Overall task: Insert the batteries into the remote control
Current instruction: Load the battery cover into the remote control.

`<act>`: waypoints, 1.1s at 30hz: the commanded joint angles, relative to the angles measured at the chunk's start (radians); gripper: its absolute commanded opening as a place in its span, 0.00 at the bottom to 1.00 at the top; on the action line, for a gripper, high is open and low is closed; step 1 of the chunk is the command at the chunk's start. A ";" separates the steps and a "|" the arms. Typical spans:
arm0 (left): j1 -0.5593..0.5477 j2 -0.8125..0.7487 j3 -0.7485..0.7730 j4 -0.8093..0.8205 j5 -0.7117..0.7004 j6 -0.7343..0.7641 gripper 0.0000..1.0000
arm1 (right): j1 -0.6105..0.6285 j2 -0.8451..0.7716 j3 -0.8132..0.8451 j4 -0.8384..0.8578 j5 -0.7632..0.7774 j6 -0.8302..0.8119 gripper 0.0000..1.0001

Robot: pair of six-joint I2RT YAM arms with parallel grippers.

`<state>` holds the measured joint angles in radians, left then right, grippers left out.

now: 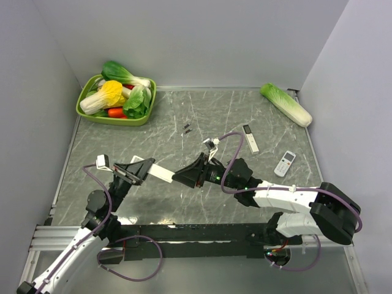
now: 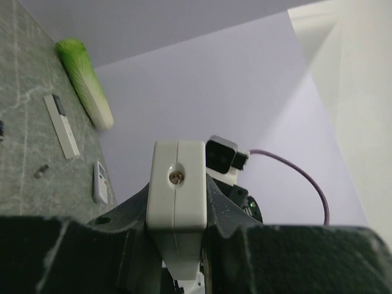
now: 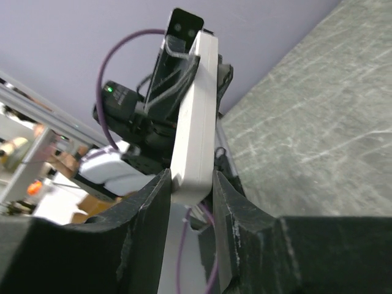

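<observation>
The left gripper is clamped on one end of the remote control, its fingers pressed against both sides of the white bar. The right gripper faces it from the right, fingers opening at the bar's other end. The remote hangs between the two, above the near middle of the table.

In the left wrist view the remote's butt end hides most of the right gripper behind it.

Farther back, just left of centre, two tiny dark cells lie together. To the right lies a white remote with a black end, and nearer and farther right a shorter, wider remote. A napa cabbage lies in the far right corner. A green basket of vegetables stands in the far left corner.
</observation>
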<state>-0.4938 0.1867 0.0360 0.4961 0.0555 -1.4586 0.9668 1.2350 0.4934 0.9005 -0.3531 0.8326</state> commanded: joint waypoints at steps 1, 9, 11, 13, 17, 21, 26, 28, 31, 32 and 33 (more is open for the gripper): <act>0.040 0.028 0.076 0.018 -0.142 0.036 0.01 | -0.020 -0.026 0.003 -0.023 -0.075 -0.072 0.45; 0.040 0.134 0.058 0.114 -0.063 0.073 0.01 | -0.022 -0.016 0.076 -0.040 -0.093 -0.064 0.63; 0.040 0.137 0.050 0.127 -0.065 0.075 0.02 | -0.022 -0.012 0.082 -0.051 -0.084 -0.055 0.70; 0.040 0.131 0.047 0.130 -0.063 0.084 0.01 | -0.022 -0.015 0.088 -0.074 -0.037 -0.043 0.71; 0.040 0.116 0.051 0.122 -0.065 0.095 0.01 | -0.020 0.001 0.128 -0.198 0.031 -0.040 0.72; 0.040 0.105 0.056 0.117 -0.048 0.101 0.01 | -0.020 0.026 0.116 -0.166 0.059 -0.006 0.71; 0.040 0.115 0.048 0.137 -0.037 0.093 0.01 | -0.022 0.057 0.140 -0.095 0.017 0.008 0.69; 0.040 0.123 0.050 0.145 -0.029 0.092 0.02 | -0.020 0.064 0.149 -0.091 0.016 0.005 0.67; 0.040 0.135 0.048 0.160 -0.020 0.090 0.02 | -0.020 0.075 0.155 -0.074 0.009 0.013 0.64; 0.040 0.137 0.050 0.163 -0.020 0.090 0.01 | -0.020 0.077 0.158 -0.068 0.006 0.013 0.63; 0.040 0.137 0.048 0.167 -0.019 0.090 0.01 | -0.022 0.081 0.159 -0.064 0.006 0.016 0.61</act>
<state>-0.4568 0.3187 0.0822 0.5770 0.0116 -1.3727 0.9482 1.3025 0.6048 0.7517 -0.3344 0.8303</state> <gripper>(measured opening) 0.282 0.637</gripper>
